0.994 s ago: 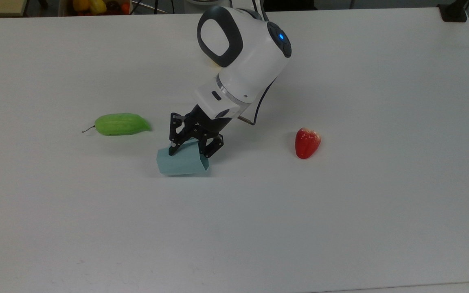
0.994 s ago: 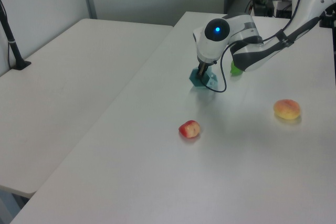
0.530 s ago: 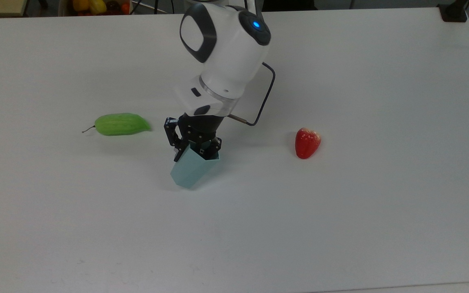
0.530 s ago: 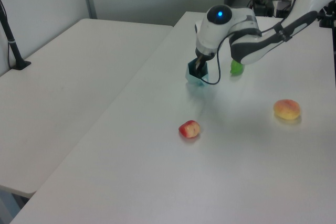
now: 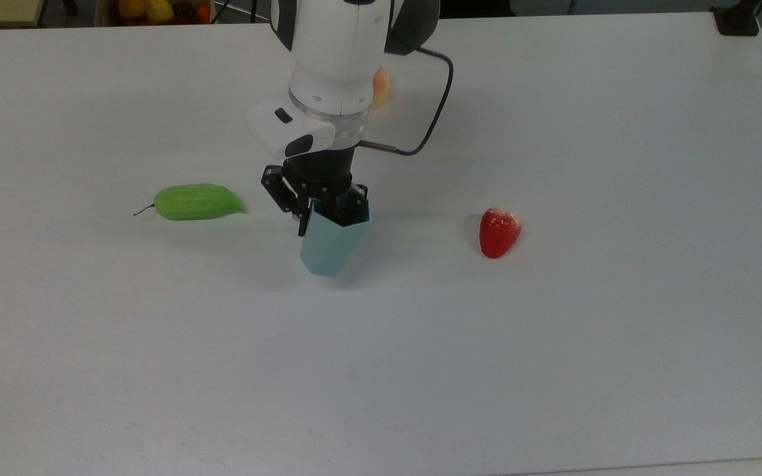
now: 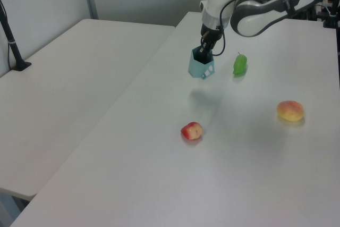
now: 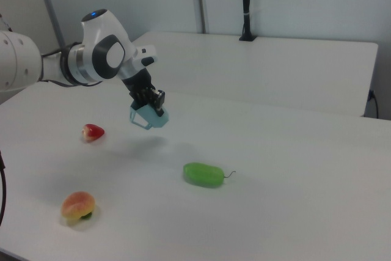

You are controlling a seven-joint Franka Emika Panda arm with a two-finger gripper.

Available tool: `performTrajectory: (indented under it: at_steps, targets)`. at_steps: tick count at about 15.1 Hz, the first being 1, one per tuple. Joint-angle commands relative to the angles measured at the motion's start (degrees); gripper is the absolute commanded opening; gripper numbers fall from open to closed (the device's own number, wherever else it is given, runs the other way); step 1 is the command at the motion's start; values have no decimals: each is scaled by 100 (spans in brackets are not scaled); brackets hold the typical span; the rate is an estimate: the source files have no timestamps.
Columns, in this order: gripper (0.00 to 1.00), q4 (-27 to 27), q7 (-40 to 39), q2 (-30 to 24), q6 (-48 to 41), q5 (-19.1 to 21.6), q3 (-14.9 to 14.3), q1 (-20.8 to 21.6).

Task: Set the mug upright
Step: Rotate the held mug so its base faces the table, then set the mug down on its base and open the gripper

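- The gripper [image 5: 323, 203] is closed on the rim of the mug [image 5: 333, 246], one finger inside the opening and one against the outer wall (seen in the top view).
- In the left view the gripper [image 6: 205, 46] reaches down into the mouth of the mug [image 6: 201, 65], whose opening faces upward.
- In the right view the mug [image 7: 149, 115] hangs from the gripper [image 7: 153, 98] clear of the table [image 7: 293, 169], with its shadow lying on the surface below it; the angular handle points toward the right view's left.
- The mug is roughly upright, narrower base down (a slight tilt is visible in the right view).
- The white arm [image 5: 335, 59] rises from the gripper toward the top view's upper edge, with a dark cable [image 5: 434, 112] looping off its side.
- A green cucumber [image 5: 196, 201] lies on the table [image 5: 553, 363] to the top view's left of the mug, apart from it.
- A red strawberry-shaped fruit [image 5: 499, 231] lies well off to the top view's right.
- A peach [image 6: 290, 110] sits farther away, near the left view's right edge; in the right view the peach [image 7: 77, 206] is at the lower left.
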Motion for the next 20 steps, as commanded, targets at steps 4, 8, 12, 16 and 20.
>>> performTrajectory:
  at_steps: [4,8,12,16,20]
  targets:
    - [2,-254,-1563,-341,-893,941,127,178]
    - [2,-325,-2949,-324,-1262,1212,189,170]
    - [2,-360,-3604,-263,-1552,1416,224,187]
    - [3,-456,-3779,-149,-1570,1355,224,196]
    - [3,-457,-4148,-25,-1570,1346,224,196]
